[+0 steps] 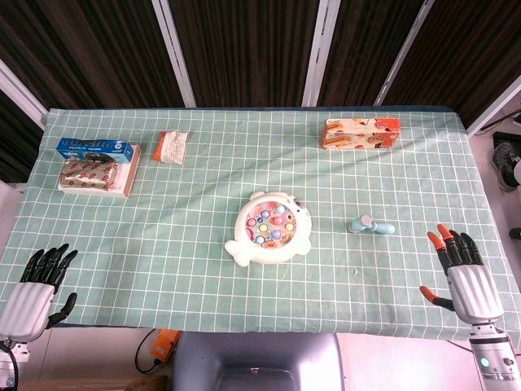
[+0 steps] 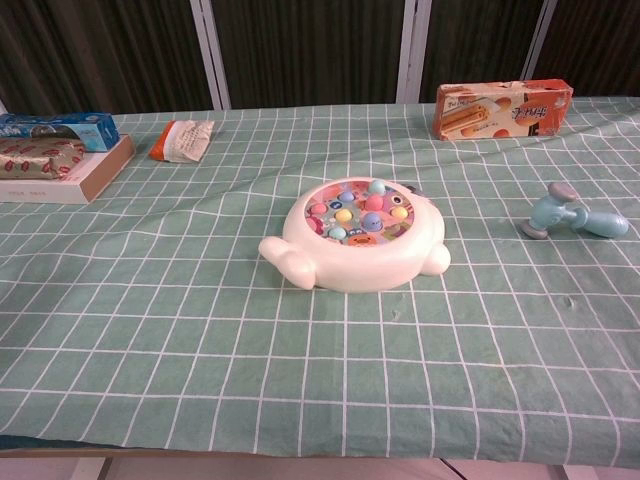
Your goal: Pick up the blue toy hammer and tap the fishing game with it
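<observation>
Blue toy hammer (image 1: 371, 225) (pale blue, grey-faced head, stubby handle) lies on its side right of centre, beside the white fishing game (image 1: 270, 229). Right hand (image 1: 466, 275) lower right and left hand (image 1: 37, 292) lower left both spread, empty.

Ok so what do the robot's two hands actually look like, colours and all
Left hand: silvery-white ribbed palm shell, all-black fingers. Right hand: same silvery shell with black fingers, but several are orange-tipped, thumb included. Its grey wrist carries a small teal ring light. Neither shows in the chest view.
</observation>
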### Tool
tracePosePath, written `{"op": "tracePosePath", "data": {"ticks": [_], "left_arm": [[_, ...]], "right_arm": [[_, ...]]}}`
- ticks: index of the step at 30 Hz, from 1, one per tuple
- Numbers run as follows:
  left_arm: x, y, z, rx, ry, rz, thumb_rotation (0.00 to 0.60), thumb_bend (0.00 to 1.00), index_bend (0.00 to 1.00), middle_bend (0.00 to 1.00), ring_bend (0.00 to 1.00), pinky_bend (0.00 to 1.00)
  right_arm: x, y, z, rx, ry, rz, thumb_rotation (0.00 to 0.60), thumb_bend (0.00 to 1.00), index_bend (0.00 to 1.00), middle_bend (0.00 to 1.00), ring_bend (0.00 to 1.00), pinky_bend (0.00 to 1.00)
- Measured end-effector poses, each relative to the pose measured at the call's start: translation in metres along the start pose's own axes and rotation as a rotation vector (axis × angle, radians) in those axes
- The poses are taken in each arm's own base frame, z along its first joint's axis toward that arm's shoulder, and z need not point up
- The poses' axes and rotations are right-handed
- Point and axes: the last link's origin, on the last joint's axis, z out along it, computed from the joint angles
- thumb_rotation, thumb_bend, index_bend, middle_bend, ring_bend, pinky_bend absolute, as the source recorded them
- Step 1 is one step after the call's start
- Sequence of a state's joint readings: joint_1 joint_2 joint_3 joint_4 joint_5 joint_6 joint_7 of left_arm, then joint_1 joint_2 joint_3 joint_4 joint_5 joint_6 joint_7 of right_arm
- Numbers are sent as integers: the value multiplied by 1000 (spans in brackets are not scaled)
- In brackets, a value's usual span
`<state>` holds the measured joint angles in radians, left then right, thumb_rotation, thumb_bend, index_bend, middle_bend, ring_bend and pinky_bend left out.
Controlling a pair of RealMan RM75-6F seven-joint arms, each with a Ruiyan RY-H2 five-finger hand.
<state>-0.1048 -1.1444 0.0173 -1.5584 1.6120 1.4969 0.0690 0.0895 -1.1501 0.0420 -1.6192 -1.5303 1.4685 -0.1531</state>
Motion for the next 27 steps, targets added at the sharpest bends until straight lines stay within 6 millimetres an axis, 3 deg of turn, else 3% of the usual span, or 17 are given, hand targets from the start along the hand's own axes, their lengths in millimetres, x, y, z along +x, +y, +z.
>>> {"op": "tracePosePath", "data": {"ticks": [9, 14, 22, 27], "left_arm": [[1, 0, 2, -1, 10, -12, 600, 403, 0, 0, 0, 0], [2, 1, 3, -10, 5, -22, 600, 404, 0, 0, 0, 0], [2, 3, 2, -28, 4, -26, 600, 404, 0, 0, 0, 0], [3, 2, 2, -22, 9, -19, 600, 405, 0, 0, 0, 0]], "right_arm": [[-7, 6, 9, -32, -39, 0, 600, 237, 0, 0, 0, 0], [-12, 17, 34, -60, -70, 31, 600, 236, 10, 0, 0, 0], [-9, 27, 103, -121, -92, 68, 600, 236, 231, 0, 0, 0], [-14, 26, 133, -151, -107, 46, 600, 247, 390, 0, 0, 0]]}}
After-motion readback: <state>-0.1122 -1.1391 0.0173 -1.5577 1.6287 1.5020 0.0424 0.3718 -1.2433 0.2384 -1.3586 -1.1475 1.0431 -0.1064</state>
